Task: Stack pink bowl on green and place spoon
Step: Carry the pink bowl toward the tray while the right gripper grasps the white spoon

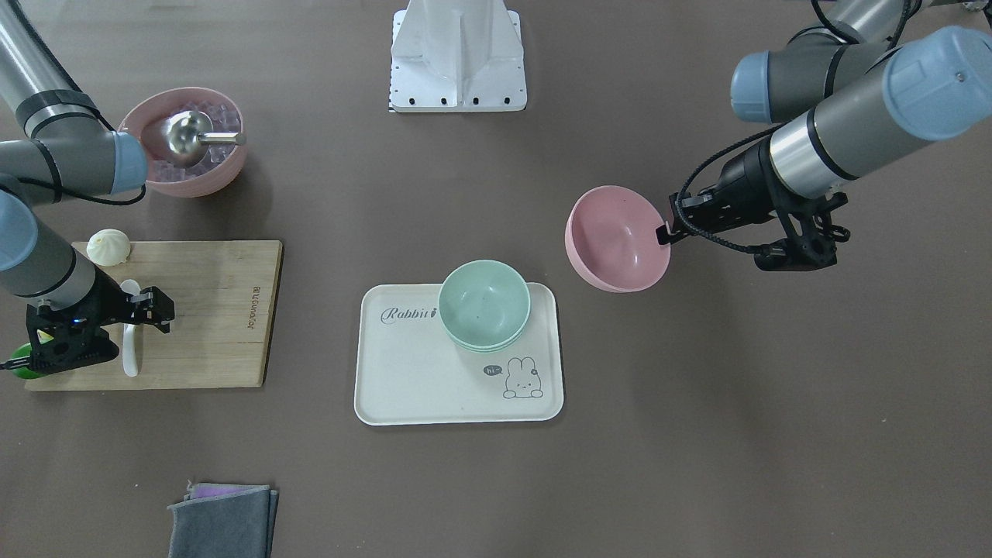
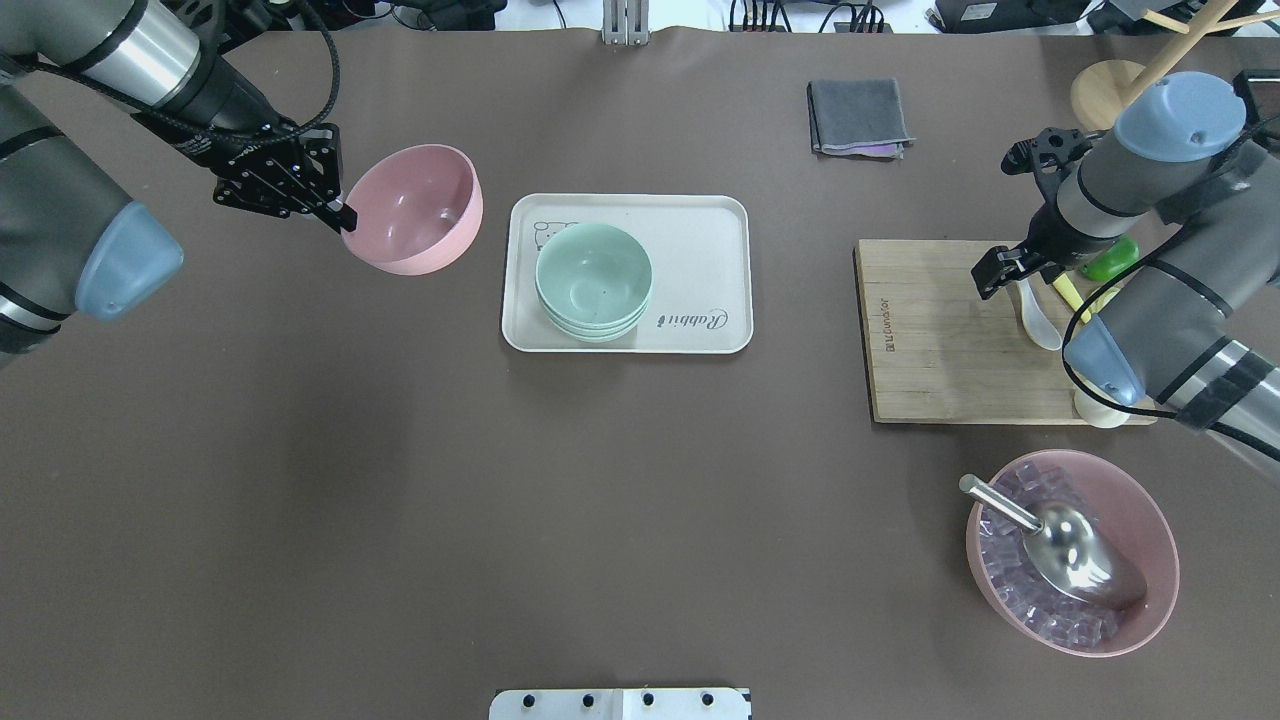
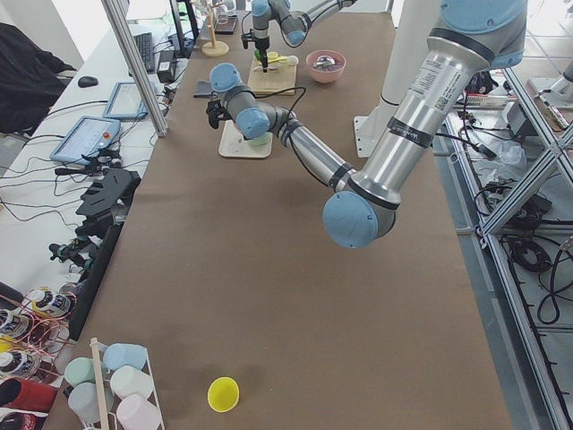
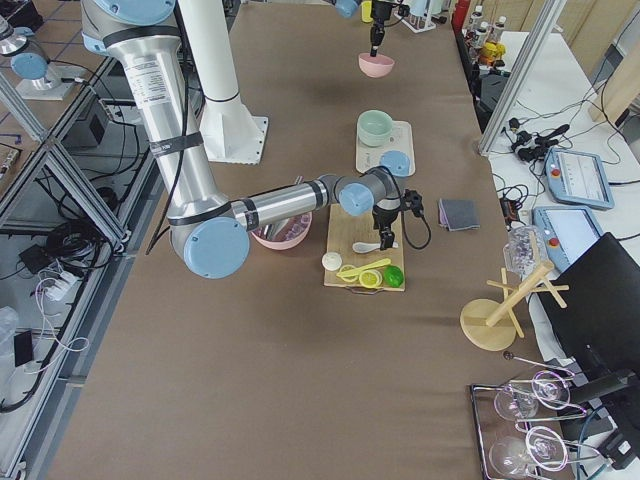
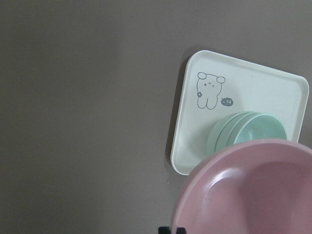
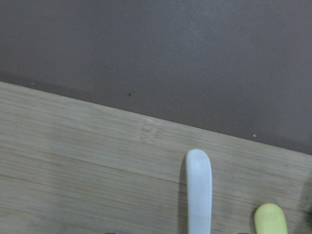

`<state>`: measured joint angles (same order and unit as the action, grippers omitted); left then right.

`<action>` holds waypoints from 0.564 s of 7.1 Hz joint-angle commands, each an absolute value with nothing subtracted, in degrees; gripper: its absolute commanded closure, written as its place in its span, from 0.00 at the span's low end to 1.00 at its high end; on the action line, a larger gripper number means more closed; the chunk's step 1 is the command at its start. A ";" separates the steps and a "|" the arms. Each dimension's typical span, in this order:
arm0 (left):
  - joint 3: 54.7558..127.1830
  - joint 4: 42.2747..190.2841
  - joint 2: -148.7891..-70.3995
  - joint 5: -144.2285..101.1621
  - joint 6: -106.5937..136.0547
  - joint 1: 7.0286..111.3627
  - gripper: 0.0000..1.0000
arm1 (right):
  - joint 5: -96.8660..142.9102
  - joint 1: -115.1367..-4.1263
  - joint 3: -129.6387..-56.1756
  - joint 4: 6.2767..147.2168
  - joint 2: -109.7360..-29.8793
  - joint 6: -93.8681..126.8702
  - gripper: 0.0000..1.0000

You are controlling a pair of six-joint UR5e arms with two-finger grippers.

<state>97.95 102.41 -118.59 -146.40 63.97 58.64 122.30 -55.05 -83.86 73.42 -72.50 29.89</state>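
Note:
My left gripper [image 2: 340,215] is shut on the rim of the empty pink bowl [image 2: 415,222] and holds it tilted above the table, beside the tray's end [image 1: 618,239]. A stack of green bowls [image 2: 593,280] stands on the cream rabbit tray [image 2: 700,230]; the left wrist view shows them [image 5: 248,131] beyond the pink bowl [image 5: 253,190]. The white spoon [image 2: 1038,318] lies on the wooden cutting board [image 2: 940,340]. My right gripper [image 2: 1000,265] is open just above the spoon's handle [image 6: 199,190], touching nothing.
A second pink bowl [image 2: 1150,530] holds ice cubes and a metal scoop [image 2: 1070,550] near the board. A white bun [image 1: 108,248] and green and yellow items [image 2: 1108,260] sit at the board's edge. A grey cloth [image 2: 858,118] and a wooden stand [image 2: 1105,95] lie at the far side.

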 commanded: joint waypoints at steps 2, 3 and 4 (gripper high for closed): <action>97.38 102.74 -118.74 -146.43 63.90 58.54 1.00 | 122.87 -55.19 -82.70 71.81 -72.16 29.09 0.29; 96.95 102.83 -118.74 -146.43 63.81 58.54 1.00 | 123.13 -55.28 -82.71 71.81 -72.16 29.09 0.41; 96.68 102.83 -118.74 -146.43 63.81 58.54 1.00 | 123.74 -55.63 -82.71 71.81 -72.25 29.00 0.46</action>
<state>97.05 102.79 -118.73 -146.43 63.84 58.54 123.16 -55.31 -82.72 71.83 -72.17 29.09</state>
